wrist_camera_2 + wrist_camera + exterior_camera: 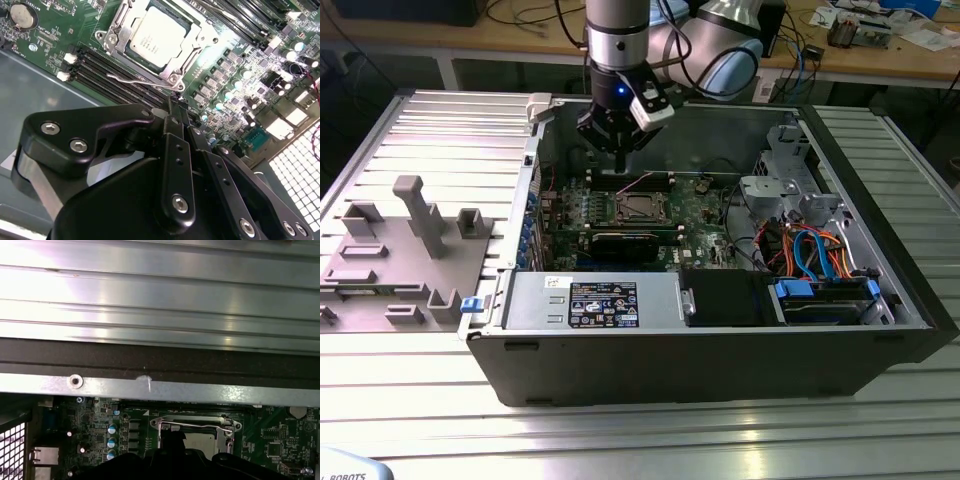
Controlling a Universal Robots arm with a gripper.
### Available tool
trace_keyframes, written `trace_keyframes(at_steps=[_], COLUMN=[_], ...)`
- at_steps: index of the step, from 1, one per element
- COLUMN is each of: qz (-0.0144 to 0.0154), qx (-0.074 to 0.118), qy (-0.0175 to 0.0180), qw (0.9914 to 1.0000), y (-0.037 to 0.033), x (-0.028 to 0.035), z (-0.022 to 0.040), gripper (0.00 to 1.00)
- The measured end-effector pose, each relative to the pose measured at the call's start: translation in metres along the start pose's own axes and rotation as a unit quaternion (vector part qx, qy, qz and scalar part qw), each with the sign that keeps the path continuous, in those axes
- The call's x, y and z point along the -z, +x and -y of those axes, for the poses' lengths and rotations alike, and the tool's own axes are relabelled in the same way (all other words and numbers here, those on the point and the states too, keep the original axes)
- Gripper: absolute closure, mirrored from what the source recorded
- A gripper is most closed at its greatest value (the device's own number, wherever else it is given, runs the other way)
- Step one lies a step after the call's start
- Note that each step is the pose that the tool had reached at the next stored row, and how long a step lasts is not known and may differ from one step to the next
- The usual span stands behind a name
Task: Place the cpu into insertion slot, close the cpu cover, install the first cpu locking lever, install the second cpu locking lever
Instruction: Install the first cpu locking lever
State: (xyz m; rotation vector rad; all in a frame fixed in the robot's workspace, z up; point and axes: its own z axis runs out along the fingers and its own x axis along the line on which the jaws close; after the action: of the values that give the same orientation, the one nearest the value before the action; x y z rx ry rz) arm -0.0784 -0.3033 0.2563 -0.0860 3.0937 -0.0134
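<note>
green board under upright arm (617,40)

Hiding the near part of the cpu (202,441) and the cpu cover (196,424) behind the dark gripper (172,460) body in the first wrist view. Running off the picture's edges, the green circuit board (60,45) in the second wrist view. Sitting too small in the exterior view to tell the insertion slot (638,207) from its surrounding metal.
</note>
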Motion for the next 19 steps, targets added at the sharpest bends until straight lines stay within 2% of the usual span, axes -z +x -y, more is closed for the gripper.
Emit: trace_keyframes(at_steps=[8,19], qz=[0.0000,0.0000], qx=[0.000,0.000], qy=[0.0000,0.0000], qw=[1.00000,1.00000], y=[-0.0022,-0.0048], x=[-0.0049,-0.0085], z=[0.0001,0.0002], gripper=[0.89,0.89])
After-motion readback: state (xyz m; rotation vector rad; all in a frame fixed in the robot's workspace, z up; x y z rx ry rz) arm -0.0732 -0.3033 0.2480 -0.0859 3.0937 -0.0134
